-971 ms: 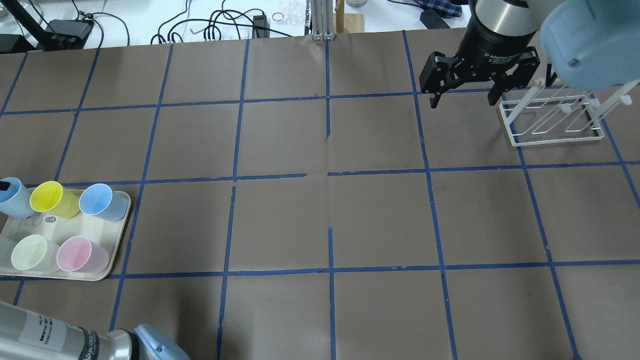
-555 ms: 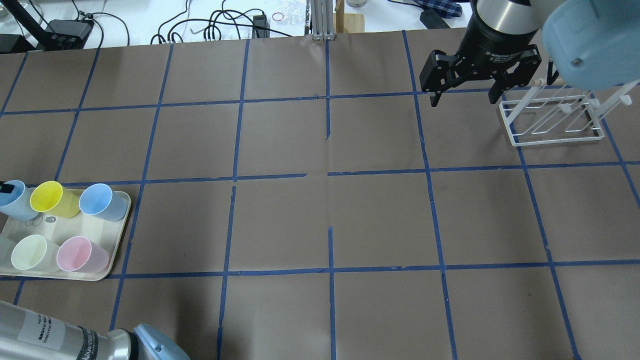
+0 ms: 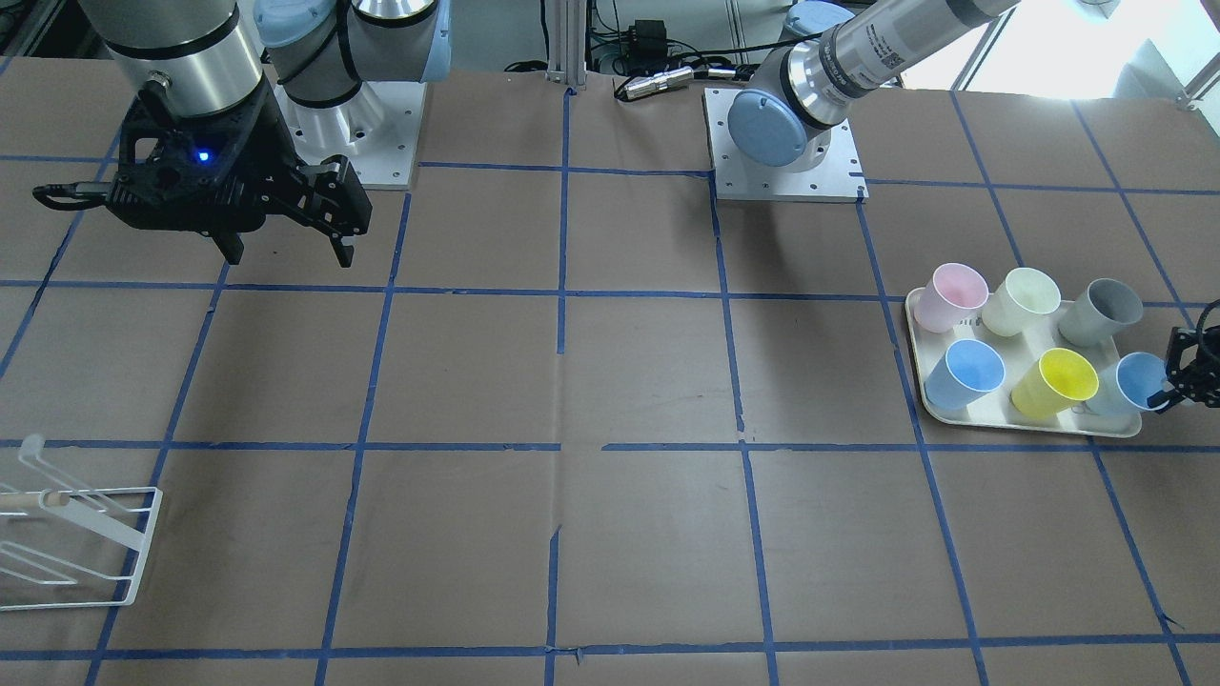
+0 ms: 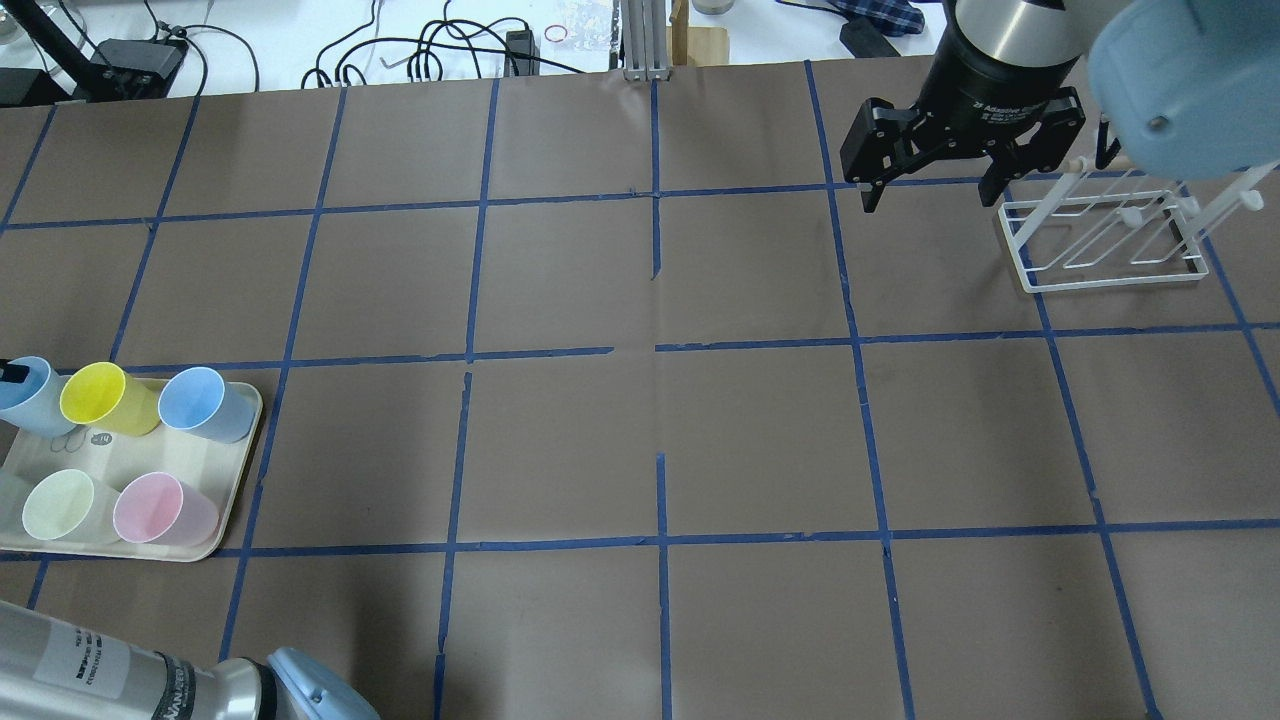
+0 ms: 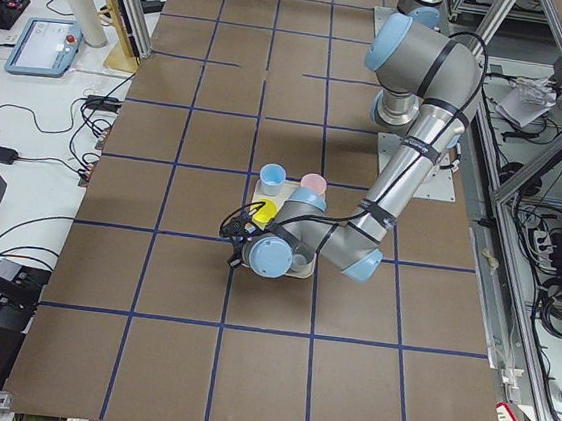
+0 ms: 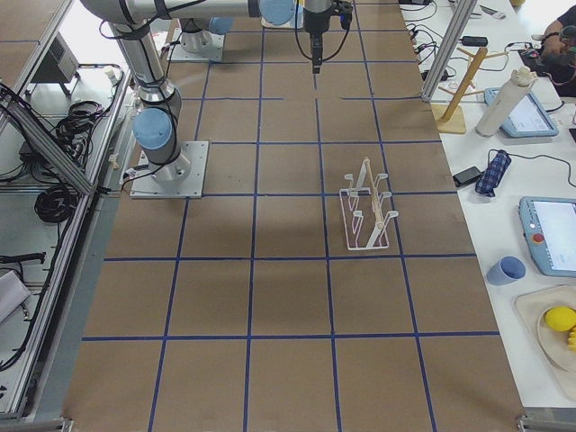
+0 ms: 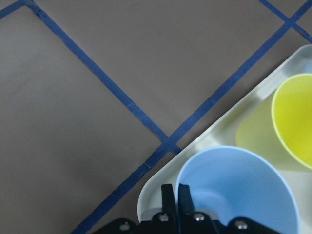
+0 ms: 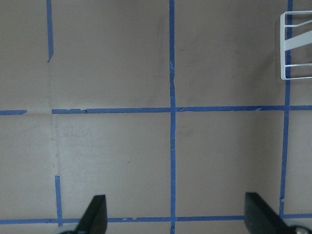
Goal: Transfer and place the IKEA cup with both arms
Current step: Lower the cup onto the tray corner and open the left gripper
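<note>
The pale light-blue IKEA cup (image 7: 239, 190) stands in the corner of a cream tray (image 7: 209, 139), beside a yellow cup (image 7: 292, 126). My left gripper (image 7: 174, 195) is shut on the cup's rim, one finger inside and one outside. In the front view the cup (image 3: 1129, 381) and the left gripper (image 3: 1180, 379) are at the right edge. In the overhead view the cup (image 4: 30, 400) is at the left edge. My right gripper (image 4: 927, 200) is open and empty, hovering above the table beside the white rack; it also shows in the front view (image 3: 291, 257).
The tray (image 4: 238, 460) also holds a yellow cup (image 4: 100, 398), a deeper blue cup (image 4: 205, 403), a pale green cup (image 4: 58, 505), a pink cup (image 4: 160, 508) and a grey cup (image 3: 1101, 310). A white wire rack (image 4: 1100, 240) stands at the far right.
My right gripper has stayed almost still above the table. My left gripper stays at the cup's rim with almost no movement.
</note>
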